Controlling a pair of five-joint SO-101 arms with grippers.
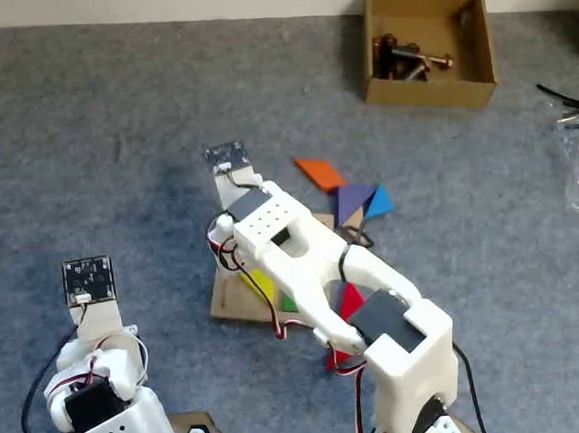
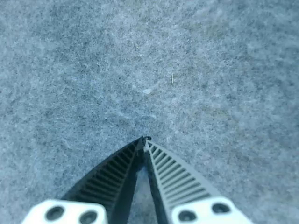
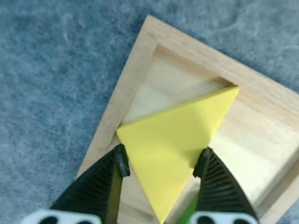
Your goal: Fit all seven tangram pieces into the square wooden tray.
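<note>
The yellow triangle (image 3: 177,140) sits over the recess of the square wooden tray (image 3: 140,60), close to one inner corner, with one tip against the tray's inner wall. I cannot tell whether it lies flat on the tray floor or is held just above it. My right hand (image 3: 162,160) is clamped on it, one of its fingers (image 3: 119,168) on each of two opposite edges. I judge the piece to be light, stiff, flat and smooth-faced. It should be gripped across its thin edges near the middle, because a hold near a tip could let it pivot or slip. A green piece (image 1: 288,302) lies in the tray beside it, and a red piece lies outside the tray. The orange (image 1: 320,172), purple (image 1: 351,202) and blue (image 1: 379,203) pieces lie on the counter (image 1: 111,120) just beyond the tray's far edge. My left hand (image 2: 145,140) hangs over bare counter, its tips together and holding nothing. No brand, label or writing can be read on the pieces or the tray.
</note>
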